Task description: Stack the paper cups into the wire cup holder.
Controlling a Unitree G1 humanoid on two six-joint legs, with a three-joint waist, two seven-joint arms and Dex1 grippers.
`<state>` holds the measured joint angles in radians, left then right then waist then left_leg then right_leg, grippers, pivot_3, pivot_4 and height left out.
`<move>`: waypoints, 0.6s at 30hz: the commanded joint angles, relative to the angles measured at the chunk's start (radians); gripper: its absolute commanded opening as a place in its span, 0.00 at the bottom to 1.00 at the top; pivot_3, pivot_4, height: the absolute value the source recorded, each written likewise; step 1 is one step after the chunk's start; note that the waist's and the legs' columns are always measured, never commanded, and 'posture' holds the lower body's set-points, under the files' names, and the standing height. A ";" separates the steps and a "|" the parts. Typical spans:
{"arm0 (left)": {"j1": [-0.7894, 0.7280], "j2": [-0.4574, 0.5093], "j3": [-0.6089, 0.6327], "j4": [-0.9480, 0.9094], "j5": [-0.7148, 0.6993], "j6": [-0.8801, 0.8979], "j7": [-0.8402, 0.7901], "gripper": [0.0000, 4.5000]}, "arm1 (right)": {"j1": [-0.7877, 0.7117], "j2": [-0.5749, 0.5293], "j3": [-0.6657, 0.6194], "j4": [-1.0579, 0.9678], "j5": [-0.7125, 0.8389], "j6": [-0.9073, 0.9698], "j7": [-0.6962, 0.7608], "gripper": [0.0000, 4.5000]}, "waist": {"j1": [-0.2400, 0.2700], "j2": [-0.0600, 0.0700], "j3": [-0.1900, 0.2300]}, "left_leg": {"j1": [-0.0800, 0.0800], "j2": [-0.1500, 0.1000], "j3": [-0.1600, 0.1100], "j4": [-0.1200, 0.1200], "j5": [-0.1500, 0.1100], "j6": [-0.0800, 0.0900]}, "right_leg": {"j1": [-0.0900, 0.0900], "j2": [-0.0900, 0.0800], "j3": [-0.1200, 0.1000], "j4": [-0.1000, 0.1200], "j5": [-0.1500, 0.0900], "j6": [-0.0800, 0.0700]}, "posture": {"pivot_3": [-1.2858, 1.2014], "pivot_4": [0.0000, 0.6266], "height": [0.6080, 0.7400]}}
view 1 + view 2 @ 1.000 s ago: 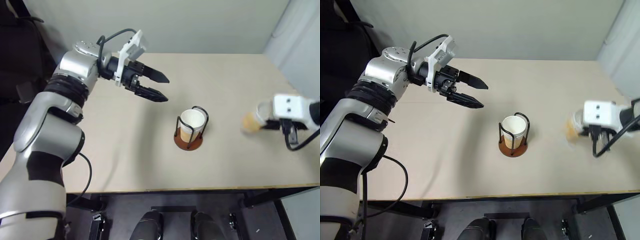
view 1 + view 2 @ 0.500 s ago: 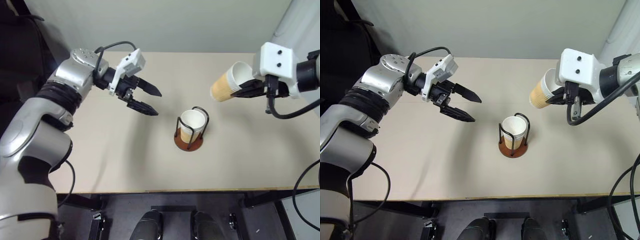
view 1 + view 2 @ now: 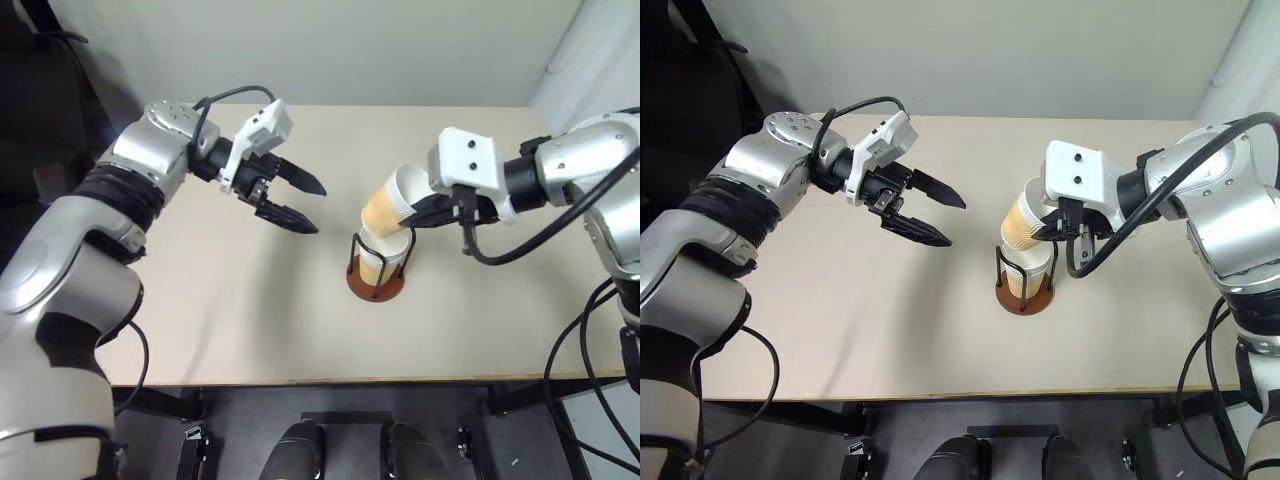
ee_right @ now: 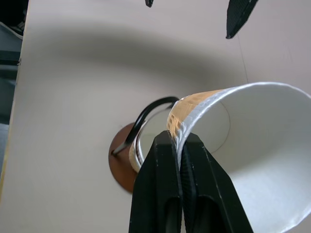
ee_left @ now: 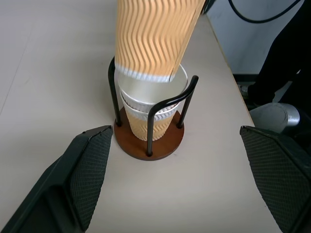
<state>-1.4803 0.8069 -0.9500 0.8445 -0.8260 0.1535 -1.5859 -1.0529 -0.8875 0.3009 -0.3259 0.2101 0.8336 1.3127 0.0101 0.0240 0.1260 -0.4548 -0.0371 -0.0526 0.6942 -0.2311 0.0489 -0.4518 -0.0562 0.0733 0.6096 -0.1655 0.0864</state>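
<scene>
The right gripper (image 4: 181,145) is pinched shut on the rim of a paper cup (image 3: 392,203), held tilted just above the wire holder (image 3: 377,268) at mid-table. This is the stacking step; next the cup wants righting, then lowering into the cups (image 5: 146,109) already nested there. The left gripper (image 3: 297,200), at ten o'clock from the holder, gapes wide and holds nothing.

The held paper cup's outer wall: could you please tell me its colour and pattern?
Tan-orange with wavy vertical ripples on the held paper cup, clearest in the left wrist view.
</scene>
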 commanded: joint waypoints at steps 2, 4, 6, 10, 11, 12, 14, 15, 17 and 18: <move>-0.017 0.012 0.008 -0.032 -0.024 -0.002 -0.028 1.00 | -0.006 0.004 0.019 -0.003 -0.021 -0.044 -0.019 0.01 | 0.001 0.000 0.000 | 0.000 -0.001 0.000 -0.001 0.000 0.000 | 0.000 0.003 -0.003 0.000 0.000 -0.001 | 0.52 0.24 1.00; -0.016 0.014 0.006 -0.037 -0.026 -0.001 -0.028 1.00 | -0.004 0.003 0.026 -0.001 -0.021 -0.051 -0.017 0.01 | -0.001 -0.001 0.000 | 0.000 -0.001 -0.001 -0.001 0.000 -0.001 | 0.000 0.002 -0.006 0.000 0.000 -0.002 | 0.52 0.24 1.00; -0.016 0.015 0.006 -0.040 -0.027 0.000 -0.028 1.00 | -0.001 -0.003 0.031 -0.002 -0.022 -0.057 -0.011 0.01 | -0.001 0.000 0.000 | -0.001 0.000 -0.006 -0.001 0.001 -0.002 | 0.001 -0.001 -0.007 0.000 0.000 -0.003 | 0.52 0.24 1.00; -0.017 0.017 0.004 -0.044 -0.029 0.004 -0.028 1.00 | 0.014 -0.025 0.041 -0.009 -0.030 -0.071 0.006 0.01 | 0.003 -0.001 0.000 | -0.002 -0.001 -0.011 -0.002 0.001 -0.006 | 0.001 0.002 -0.015 0.000 0.000 -0.006 | 0.52 0.24 1.00; -0.018 0.017 0.004 -0.044 -0.029 0.004 -0.028 1.00 | 0.017 -0.029 0.043 -0.011 -0.031 -0.074 0.010 0.01 | 0.004 -0.001 0.000 | -0.002 0.000 -0.014 -0.003 0.001 -0.007 | 0.001 0.000 -0.014 0.000 0.000 -0.007 | 0.52 0.24 1.00; -0.018 0.017 0.003 -0.044 -0.029 0.004 -0.028 1.00 | 0.019 -0.032 0.044 -0.011 -0.031 -0.075 0.011 0.01 | 0.004 -0.001 0.000 | -0.002 0.001 -0.016 -0.003 0.002 -0.008 | 0.001 0.000 -0.014 0.000 -0.001 -0.007 | 0.52 0.24 1.00; -0.019 0.016 0.003 -0.045 -0.030 0.005 -0.028 1.00 | 0.028 -0.049 0.048 -0.021 -0.030 -0.080 0.022 0.01 | 0.006 -0.001 -0.001 | -0.002 0.000 -0.017 -0.005 0.003 -0.010 | 0.001 0.000 -0.015 0.000 -0.001 -0.008 | 0.52 0.24 1.00; -0.020 0.016 0.002 -0.046 -0.031 0.004 -0.028 1.00 | 0.031 -0.058 0.049 -0.025 -0.029 -0.081 0.028 0.01 | 0.006 -0.001 0.000 | -0.002 0.000 -0.017 -0.007 0.003 -0.011 | 0.001 0.001 -0.016 0.000 -0.001 -0.008 | 0.52 0.24 1.00; -0.020 0.015 0.002 -0.047 -0.032 0.004 -0.028 1.00 | 0.036 -0.073 0.049 -0.033 -0.028 -0.084 0.039 0.01 | 0.007 -0.002 -0.001 | -0.001 0.000 -0.019 -0.009 0.004 -0.012 | 0.001 0.000 -0.016 0.000 -0.001 -0.009 | 0.52 0.24 1.00; -0.020 0.016 0.001 -0.048 -0.032 0.004 -0.028 1.00 | 0.038 -0.080 0.051 -0.035 -0.029 -0.086 0.043 0.01 | 0.007 -0.002 -0.001 | -0.002 0.000 -0.019 -0.010 0.005 -0.012 | 0.001 -0.001 -0.016 0.000 -0.001 -0.009 | 0.52 0.24 1.00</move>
<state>-1.4803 0.8119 -0.9552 0.8187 -0.8425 0.1588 -1.5859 -1.0051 -0.9493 0.3641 -0.3287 0.1899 0.7632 1.3453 0.0170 0.0224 0.1255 -0.4558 -0.0376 -0.0711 0.6828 -0.2261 0.0364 -0.4513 -0.0558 0.0555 0.6098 -0.1668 0.0774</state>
